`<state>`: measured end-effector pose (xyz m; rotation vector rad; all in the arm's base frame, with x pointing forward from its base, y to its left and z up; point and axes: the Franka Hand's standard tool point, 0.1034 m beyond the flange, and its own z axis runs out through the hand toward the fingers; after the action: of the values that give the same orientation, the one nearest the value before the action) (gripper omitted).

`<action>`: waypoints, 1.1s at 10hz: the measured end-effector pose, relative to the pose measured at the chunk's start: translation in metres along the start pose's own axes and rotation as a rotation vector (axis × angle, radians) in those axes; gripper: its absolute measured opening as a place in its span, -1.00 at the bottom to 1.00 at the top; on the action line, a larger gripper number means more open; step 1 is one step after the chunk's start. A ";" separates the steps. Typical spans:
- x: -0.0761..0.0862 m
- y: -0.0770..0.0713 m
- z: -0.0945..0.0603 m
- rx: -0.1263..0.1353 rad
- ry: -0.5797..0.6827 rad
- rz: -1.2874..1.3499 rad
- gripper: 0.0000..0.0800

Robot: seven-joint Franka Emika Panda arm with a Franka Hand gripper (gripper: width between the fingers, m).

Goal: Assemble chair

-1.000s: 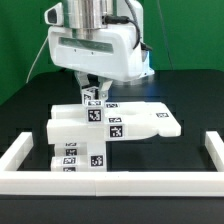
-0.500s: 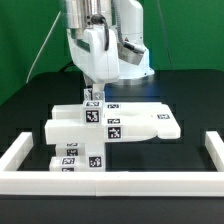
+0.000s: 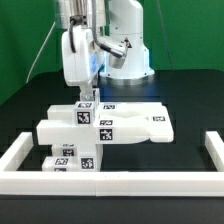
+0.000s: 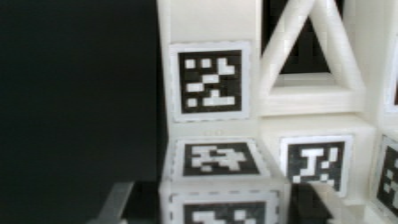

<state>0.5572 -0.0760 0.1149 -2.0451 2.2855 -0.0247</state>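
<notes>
The chair parts lie joined in a cluster on the black table. A flat white slab (image 3: pixel 135 125) carries several tags. Thick tagged leg blocks (image 3: pixel 68 160) lie at its near left. My gripper (image 3: pixel 87 100) points down over the cluster's left end, with its jaws around an upright tagged leg block (image 3: pixel 85 113). In the wrist view the gripper (image 4: pixel 222 205) has a finger (image 4: pixel 121 203) on each side of that block (image 4: pixel 222 160). The cross-braced piece (image 4: pixel 311 50) shows beyond it. Whether the pads touch the block is hard to see.
A low white border rail (image 3: pixel 110 182) runs along the front, with arms at the exterior view's left (image 3: pixel 20 155) and right (image 3: pixel 205 152). The white robot body (image 3: pixel 125 45) stands behind the parts. Dark table shows beside the block in the wrist view (image 4: pixel 80 90).
My wrist has turned about its vertical axis. The joined chair parts have slid left as it turned. The gripper stays on the upright block.
</notes>
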 end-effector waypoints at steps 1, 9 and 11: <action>0.000 -0.001 0.000 0.005 -0.004 0.054 -0.29; -0.003 -0.003 0.001 0.017 -0.012 0.212 0.24; -0.007 -0.005 -0.005 0.027 -0.021 0.200 0.60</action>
<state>0.5629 -0.0698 0.1209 -1.7862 2.4503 -0.0226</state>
